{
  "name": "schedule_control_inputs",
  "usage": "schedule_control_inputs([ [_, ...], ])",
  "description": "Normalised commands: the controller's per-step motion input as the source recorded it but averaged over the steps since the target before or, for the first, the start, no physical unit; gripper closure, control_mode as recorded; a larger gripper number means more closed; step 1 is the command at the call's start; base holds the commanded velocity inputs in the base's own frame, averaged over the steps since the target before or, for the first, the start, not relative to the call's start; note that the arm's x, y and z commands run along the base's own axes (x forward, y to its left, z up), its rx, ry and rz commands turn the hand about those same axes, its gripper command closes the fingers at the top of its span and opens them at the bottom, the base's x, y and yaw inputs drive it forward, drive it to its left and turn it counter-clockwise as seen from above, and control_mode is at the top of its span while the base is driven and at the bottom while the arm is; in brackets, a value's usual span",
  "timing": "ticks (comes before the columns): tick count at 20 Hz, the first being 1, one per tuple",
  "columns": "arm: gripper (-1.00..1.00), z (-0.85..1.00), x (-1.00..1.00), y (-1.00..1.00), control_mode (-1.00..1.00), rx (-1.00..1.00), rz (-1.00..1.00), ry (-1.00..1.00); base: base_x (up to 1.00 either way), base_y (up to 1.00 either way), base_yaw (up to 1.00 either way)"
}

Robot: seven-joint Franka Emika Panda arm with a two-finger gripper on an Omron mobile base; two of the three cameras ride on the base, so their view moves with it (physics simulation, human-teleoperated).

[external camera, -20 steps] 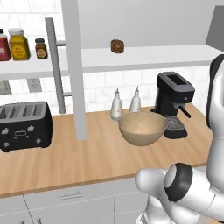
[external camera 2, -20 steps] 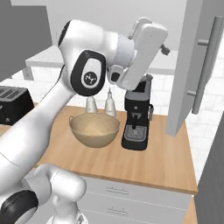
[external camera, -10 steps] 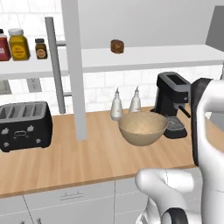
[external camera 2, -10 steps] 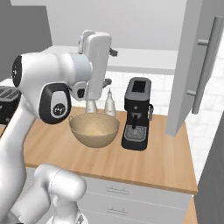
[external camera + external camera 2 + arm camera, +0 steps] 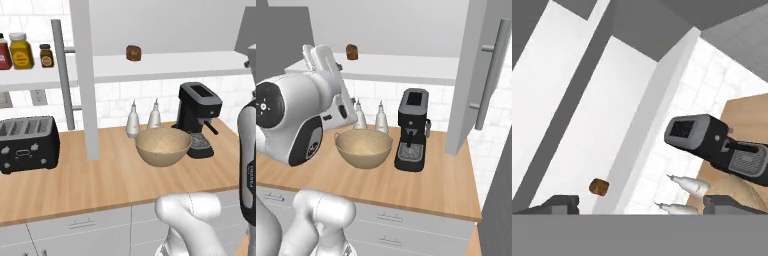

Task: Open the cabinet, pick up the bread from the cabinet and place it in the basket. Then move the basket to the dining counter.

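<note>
End effector (image 5: 637, 202) fingertips cropped low, spread wide; bread (image 5: 599, 187) between.

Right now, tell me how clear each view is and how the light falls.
Left base view: sharp, even light, bread easy to read on the cabinet shelf. Right base view: crisp, no shadow under the basket. Hand view: rolled sideways, coffee machine tilted.

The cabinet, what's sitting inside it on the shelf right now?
A bread bun sits alone on the cabinet's white shelf. The open door hides the shelf's right end.
</note>
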Motion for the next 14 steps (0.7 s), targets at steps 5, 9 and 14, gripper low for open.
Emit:
schedule_control_inputs([
  [5,-1.0,0.26,-0.19,0.74,-1.0,-0.66,0.44,0.45,0.0,0.0,0.0],
  [9,-1.0,-0.22,0.19,0.51,-1.0,-0.62,0.4,0.04,0.0,0.0,0.0],
  [14,-1.0,-0.38,0.51,0.38,-1.0,-0.4,0.44,-0.25,0.0,0.0,0.0],
])
